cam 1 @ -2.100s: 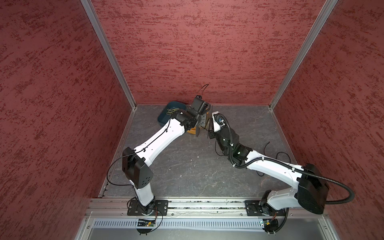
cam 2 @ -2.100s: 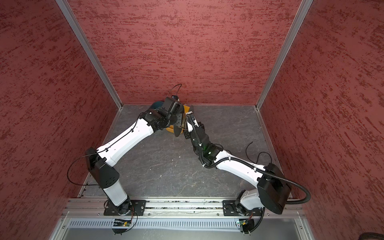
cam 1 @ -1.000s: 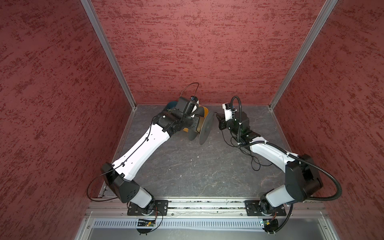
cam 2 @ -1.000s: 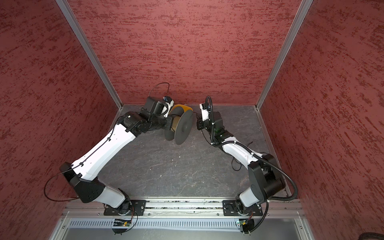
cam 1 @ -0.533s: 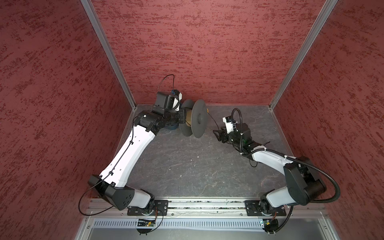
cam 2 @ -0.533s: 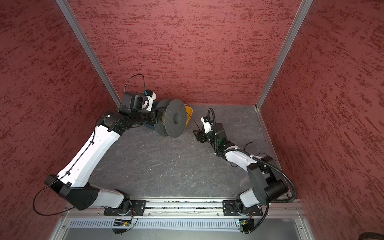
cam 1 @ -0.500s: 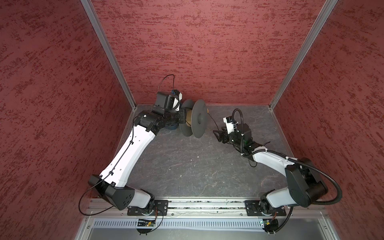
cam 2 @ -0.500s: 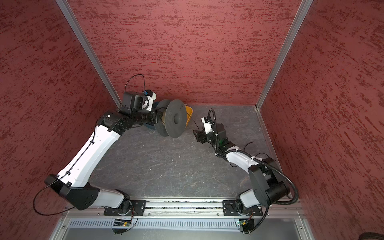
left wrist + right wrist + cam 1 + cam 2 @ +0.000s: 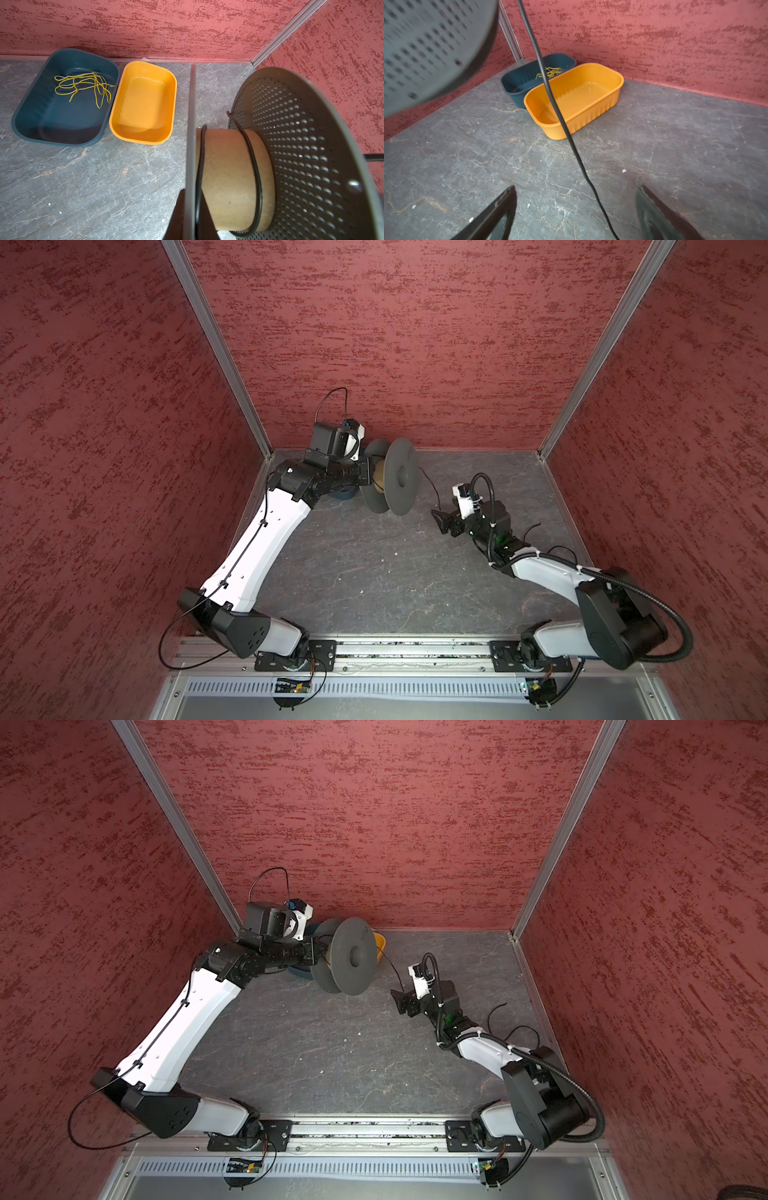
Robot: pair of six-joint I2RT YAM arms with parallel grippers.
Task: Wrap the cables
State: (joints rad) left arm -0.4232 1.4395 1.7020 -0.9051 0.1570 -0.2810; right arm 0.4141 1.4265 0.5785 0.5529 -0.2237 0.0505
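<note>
A dark grey perforated spool [image 9: 400, 483] [image 9: 353, 961] with a tan core [image 9: 228, 176] hangs off the floor near the back wall. My left gripper [image 9: 368, 476] [image 9: 190, 207] is shut on its thin flange. The black cable [image 9: 255, 166] loops loosely twice round the core. It then runs down off the spool [image 9: 432, 491] [image 9: 392, 969] to the floor. My right gripper [image 9: 438, 519] [image 9: 397, 999] [image 9: 576, 188] is open and low over the floor. The cable [image 9: 560, 120] passes loose between its fingers without touching either.
A dark blue bin [image 9: 27, 116] holding yellow-green strands [image 9: 83, 85] and an orange bin [image 9: 143, 141] [image 9: 591, 118] sit side by side against the back wall behind the spool. More black cable lies in loops beside the right arm [image 9: 536, 529] [image 9: 498, 1013].
My right gripper has opened, let go of the cable and drawn back from the spool toward the right. My left arm has raised the spool and swung it toward the back left.
</note>
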